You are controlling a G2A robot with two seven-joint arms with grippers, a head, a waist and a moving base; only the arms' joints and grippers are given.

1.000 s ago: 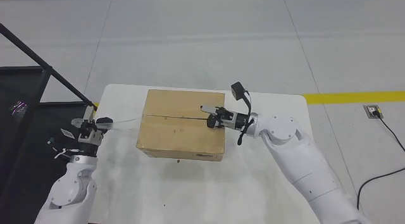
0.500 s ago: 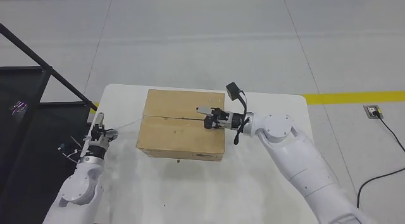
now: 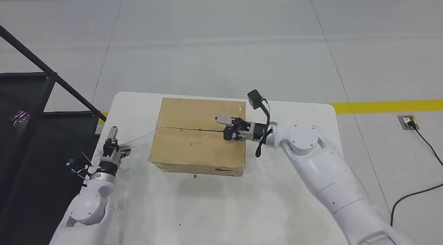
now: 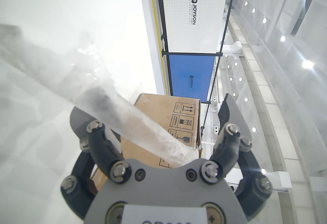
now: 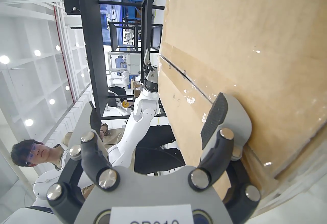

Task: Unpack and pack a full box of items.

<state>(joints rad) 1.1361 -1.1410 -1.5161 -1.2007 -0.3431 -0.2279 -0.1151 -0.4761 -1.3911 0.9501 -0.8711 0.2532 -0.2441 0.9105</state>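
Cardboard box (image 3: 199, 138) sits in the middle of a white counter (image 3: 291, 196), nearer its far edge. It is plain brown and rectangular, wider than it is deep. Its two top flaps are folded down and meet along a dark seam (image 3: 197, 128) that runs the length of the lid. In the right wrist view the box (image 5: 255, 43) has a smooth tan top, and small glossy flecks of clear film lie along the seam (image 5: 184, 77). In the left wrist view one end face of the box (image 4: 166, 117) carries a column of small black handling symbols.

The right tool (image 3: 225, 126) is over the right part of the lid, at the seam. Its fingers are spread apart, and one ribbed pad (image 5: 217, 117) rests against the cardboard just beside the seam.

The left tool (image 3: 113, 140) is at the left edge of the counter, apart from the box, and points at it. Its fingers (image 4: 230, 112) are also spread wide. A crumpled strip of clear tape (image 4: 143, 120) passes between them. From above the tape strip (image 3: 138, 134) is a thin pale line between this tool and the left end of the box.
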